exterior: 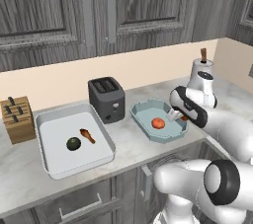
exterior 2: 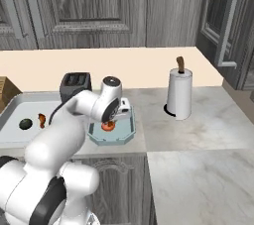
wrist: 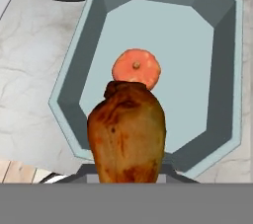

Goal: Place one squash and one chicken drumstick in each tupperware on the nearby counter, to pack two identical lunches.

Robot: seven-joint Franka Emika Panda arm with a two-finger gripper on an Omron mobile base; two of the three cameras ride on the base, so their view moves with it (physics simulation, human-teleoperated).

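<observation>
Squashes two (drumsticks too)

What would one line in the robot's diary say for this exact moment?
gripper: shut on drumstick, over blue-green tub | tub: orange squash | white tub: green squash, drumstick inside | pending: release

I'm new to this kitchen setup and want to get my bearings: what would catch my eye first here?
A glossy brown drumstick looms in the hand view, held in the gripper over the blue-green octagonal tupperware, where an orange squash already lies. To its left, past the black toaster, the big white tupperware holds a dark green squash and another drumstick.
</observation>
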